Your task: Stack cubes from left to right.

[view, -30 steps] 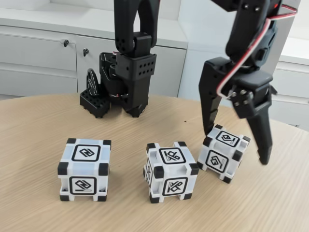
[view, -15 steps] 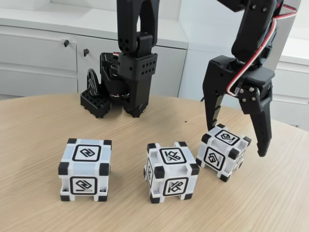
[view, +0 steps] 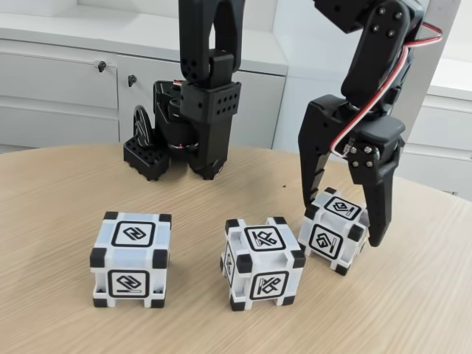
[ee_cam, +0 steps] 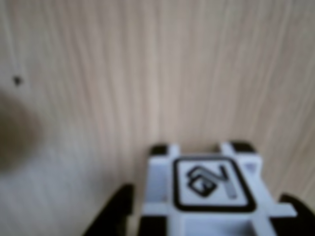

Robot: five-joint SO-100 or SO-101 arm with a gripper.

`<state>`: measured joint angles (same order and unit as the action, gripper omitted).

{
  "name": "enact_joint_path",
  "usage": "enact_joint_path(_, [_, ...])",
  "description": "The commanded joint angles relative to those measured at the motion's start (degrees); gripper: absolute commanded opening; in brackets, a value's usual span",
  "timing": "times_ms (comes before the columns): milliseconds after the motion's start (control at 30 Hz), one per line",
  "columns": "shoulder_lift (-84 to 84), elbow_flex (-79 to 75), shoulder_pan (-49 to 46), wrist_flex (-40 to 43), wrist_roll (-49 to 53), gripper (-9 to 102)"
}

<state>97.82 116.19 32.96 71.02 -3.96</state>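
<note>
**Three cubes on round wooden table; gripper straddling the right one**

- Table: light wood, curved far edge. Bare wood runs along the near edge and the left side in the fixed view.
- Left cube: alone, well apart from the middle one.
- Middle cube: nearer the front edge, close beside the right cube, with a narrow gap between them.
- Right cube: turned corner-on, toward the table's right edge; in the wrist view it sits at the bottom, blurred.
- Gripper: jaws spread wide, one finger each side of the right cube, gripping nothing; actual contact cannot be told.
- Arm base: at the far edge.
</note>
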Motion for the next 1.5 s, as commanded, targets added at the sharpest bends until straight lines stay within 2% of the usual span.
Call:
enact_joint_path(0, [0.2,0.1,-0.3,-0.3,-0.6,22])
enact_joint_path(233, [0.2,0.1,-0.3,-0.3,-2.1,11])
enact_joint_path(333, [0.3,0.1,-0.3,-0.3,-3.3,0])
enact_joint_path(667, [3.3,-0.6,-0.3,-0.3,-1.7,0])
enact_joint_path(1067, [28.2,-0.7,-0.8,0.7,3.2,0])
enact_joint_path(1200, [33.8,-0.6,-6.3,0.7,3.6,0])
enact_joint_path(1467, [36.8,-0.2,-25.3,0.8,6.0,0])
